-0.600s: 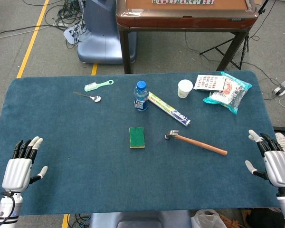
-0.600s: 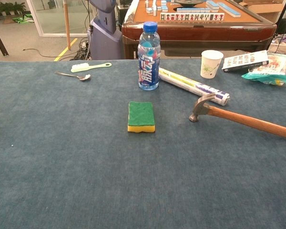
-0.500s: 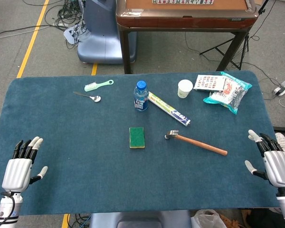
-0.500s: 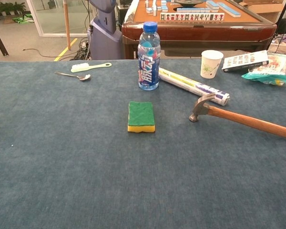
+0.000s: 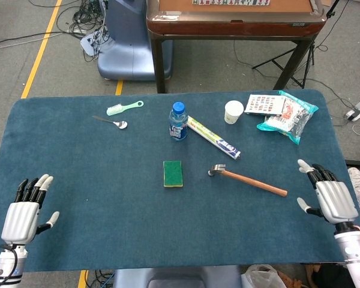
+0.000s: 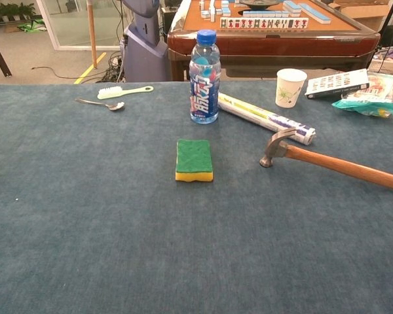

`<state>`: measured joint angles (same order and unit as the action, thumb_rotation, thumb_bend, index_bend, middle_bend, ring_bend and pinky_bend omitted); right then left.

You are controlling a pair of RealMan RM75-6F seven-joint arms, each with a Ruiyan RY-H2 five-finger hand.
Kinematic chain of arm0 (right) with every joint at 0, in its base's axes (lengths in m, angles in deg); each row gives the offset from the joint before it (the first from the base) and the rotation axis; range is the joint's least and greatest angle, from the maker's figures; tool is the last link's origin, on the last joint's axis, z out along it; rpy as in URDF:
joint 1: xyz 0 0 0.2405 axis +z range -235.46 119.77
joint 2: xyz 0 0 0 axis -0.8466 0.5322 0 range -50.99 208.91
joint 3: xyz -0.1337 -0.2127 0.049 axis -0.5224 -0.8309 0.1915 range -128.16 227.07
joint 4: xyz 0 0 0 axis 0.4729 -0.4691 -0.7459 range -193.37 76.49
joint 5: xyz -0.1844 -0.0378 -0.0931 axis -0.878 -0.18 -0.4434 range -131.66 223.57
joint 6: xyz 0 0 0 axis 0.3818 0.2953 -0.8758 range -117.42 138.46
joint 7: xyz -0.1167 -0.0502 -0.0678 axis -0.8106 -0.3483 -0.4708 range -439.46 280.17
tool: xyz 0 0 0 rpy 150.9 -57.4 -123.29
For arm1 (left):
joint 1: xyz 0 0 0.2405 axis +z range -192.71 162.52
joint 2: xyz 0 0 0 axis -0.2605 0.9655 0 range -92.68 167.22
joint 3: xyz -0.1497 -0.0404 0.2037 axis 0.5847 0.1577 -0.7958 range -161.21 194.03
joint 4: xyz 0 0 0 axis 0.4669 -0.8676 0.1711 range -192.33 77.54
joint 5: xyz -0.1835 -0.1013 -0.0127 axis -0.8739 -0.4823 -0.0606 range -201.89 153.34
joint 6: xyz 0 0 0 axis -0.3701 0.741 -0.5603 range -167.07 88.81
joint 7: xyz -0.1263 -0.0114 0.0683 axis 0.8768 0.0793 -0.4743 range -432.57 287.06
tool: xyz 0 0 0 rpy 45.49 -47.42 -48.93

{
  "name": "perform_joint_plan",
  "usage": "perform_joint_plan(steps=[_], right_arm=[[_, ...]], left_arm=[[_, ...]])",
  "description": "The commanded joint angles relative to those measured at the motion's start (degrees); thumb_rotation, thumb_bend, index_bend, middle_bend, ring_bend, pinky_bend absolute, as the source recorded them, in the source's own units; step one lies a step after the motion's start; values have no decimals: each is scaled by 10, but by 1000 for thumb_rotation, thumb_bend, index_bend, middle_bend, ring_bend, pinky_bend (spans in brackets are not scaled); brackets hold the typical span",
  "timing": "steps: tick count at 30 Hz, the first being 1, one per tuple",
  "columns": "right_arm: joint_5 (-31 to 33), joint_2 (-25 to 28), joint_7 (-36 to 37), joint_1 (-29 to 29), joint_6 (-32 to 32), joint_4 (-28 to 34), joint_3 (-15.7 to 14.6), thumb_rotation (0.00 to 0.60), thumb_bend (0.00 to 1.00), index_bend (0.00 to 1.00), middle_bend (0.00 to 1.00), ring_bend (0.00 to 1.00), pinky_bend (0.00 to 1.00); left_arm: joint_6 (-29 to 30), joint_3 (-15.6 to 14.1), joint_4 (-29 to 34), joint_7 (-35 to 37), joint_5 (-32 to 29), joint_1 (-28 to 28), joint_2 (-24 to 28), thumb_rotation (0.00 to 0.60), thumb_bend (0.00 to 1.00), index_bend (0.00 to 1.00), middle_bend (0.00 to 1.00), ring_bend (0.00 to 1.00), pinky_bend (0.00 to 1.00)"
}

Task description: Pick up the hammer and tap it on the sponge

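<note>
Nearest us, at the front edge of the desk (image 5: pixel 108 240), our left hand (image 5: pixel 23 217) hovers by the front left corner, fingers spread and holding nothing. Our right hand (image 5: pixel 329 199) hovers near the right edge, also spread and empty, well apart from everything else.

A broad bare stretch of blue cloth runs across the front half of the desk between our two hands.

Further in, near the middle, the sponge (image 5: pixel 173 173) lies flat, green face up, its long side running front to back. Just to its right, with a gap between them, lies the hammer (image 5: pixel 246 180). Its long axis runs slantwise: the metal head (image 6: pixel 275 148) points toward the sponge and the desk's middle, while the wooden handle (image 6: pixel 347 168) trails toward the right edge and slightly frontward, its end nearest our right hand.

Beyond the hammer's head lies a wrapped roll (image 5: pixel 213 137), then an upright bottle (image 5: pixel 177 122). Toward the back edge we see a spoon (image 5: pixel 111 122), a brush (image 5: pixel 124 108), a paper cup (image 5: pixel 233 111), a booklet (image 5: pixel 265 104) and a snack bag (image 5: pixel 288 116).
</note>
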<state>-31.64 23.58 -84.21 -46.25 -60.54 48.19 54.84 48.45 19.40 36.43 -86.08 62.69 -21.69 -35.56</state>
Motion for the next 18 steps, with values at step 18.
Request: perform_joint_plan(steps=[18], right_arm=[[212, -106, -66, 169, 205, -60, 48, 600, 274, 234, 282, 104, 186]], left_arm=[[5, -4, -15, 23, 8, 6, -3, 600, 227, 68, 90, 66, 3]])
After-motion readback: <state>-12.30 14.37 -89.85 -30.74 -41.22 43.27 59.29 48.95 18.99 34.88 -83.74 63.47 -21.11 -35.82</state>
